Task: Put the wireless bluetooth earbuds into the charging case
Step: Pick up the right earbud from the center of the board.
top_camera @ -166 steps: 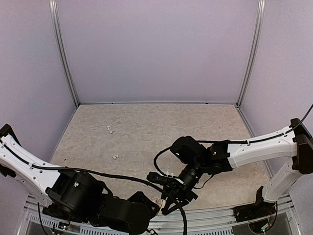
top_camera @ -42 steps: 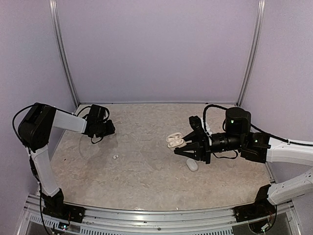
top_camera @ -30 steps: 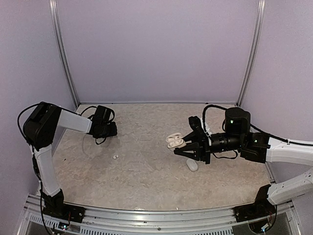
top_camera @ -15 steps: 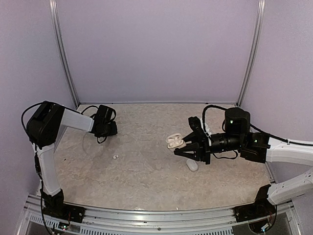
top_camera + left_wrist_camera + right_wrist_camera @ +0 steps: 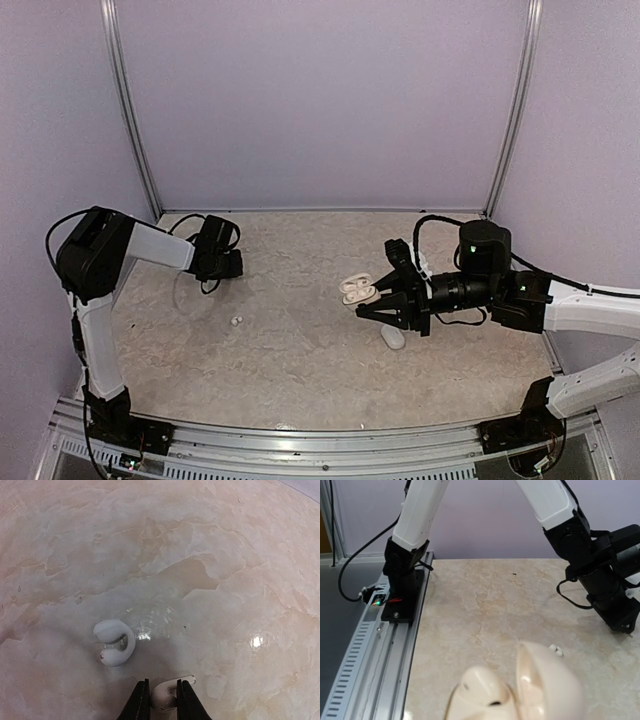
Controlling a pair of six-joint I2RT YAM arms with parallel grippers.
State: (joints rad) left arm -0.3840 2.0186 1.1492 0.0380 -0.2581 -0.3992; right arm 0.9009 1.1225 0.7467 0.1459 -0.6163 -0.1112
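Note:
The charging case (image 5: 352, 289) is a white clamshell lying open, held above the table in my right gripper (image 5: 373, 295), which is shut on it. In the right wrist view the case (image 5: 520, 690) fills the bottom and hides the fingers. My left gripper (image 5: 226, 266) is down on the table at the far left. In its wrist view the left gripper (image 5: 163, 684) is closing on a white earbud (image 5: 165, 697), which is between its fingers. A second, C-shaped earbud (image 5: 115, 642) lies just left of the fingers. Another small white piece (image 5: 235, 321) lies nearer the front.
A plain white oval pebble-like object (image 5: 392, 338) lies on the table just below the right gripper. Purple walls with metal posts close in the table on three sides. A metal rail (image 5: 300, 440) runs along the near edge.
The left gripper's jaws have narrowed around the earbud and the left arm has moved a long way and come down. The right arm and the case have moved and risen.

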